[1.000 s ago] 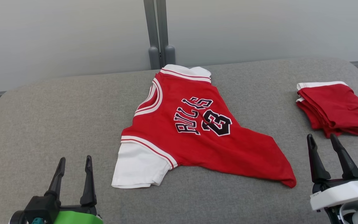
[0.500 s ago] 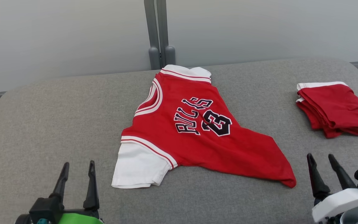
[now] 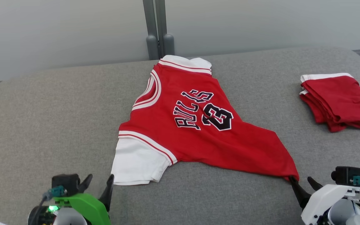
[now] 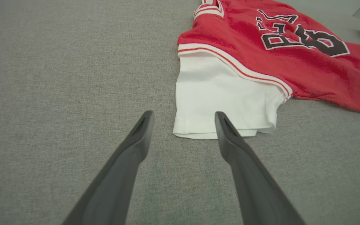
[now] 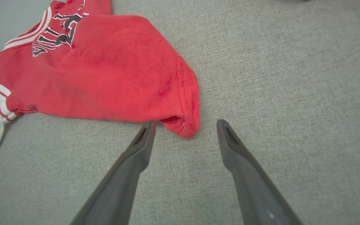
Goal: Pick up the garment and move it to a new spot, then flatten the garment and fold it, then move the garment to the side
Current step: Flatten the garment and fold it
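Jersey [image 3: 198, 125] is spread mid-frame on cushion [image 3: 42, 118]. Likely soft and light, it is best pinched at sleeve [image 3: 136, 162] and hem corner [image 3: 287, 173], where left gripper [image 3: 100, 178] and right gripper [image 3: 300, 178] are held wide open.

soft matt cloth on a coarse grey weave

the jersey [image 3: 198, 140] is red knit cloth, matt and slightly fuzzy, with a stitched hem. its white sleeve [image 4: 223, 93] is smoother, thinner cloth, and the black-and-white lettering [image 3: 217, 117] looks flat and smooth against the knit. the table covering [image 3: 58, 109] is grey woven fabric, matt, with a rough visible grain. the folded stack [image 3: 336, 100] is matt red cloth with white trim. the left gripper [image 4: 183, 114] and right gripper [image 5: 184, 123] have fingers [image 4: 120, 175] of smooth, dark matt plastic. the left wrist housing [image 3: 86, 206] is shiny green plastic, and the right wrist shell [image 3: 323, 197] is smooth white plastic.
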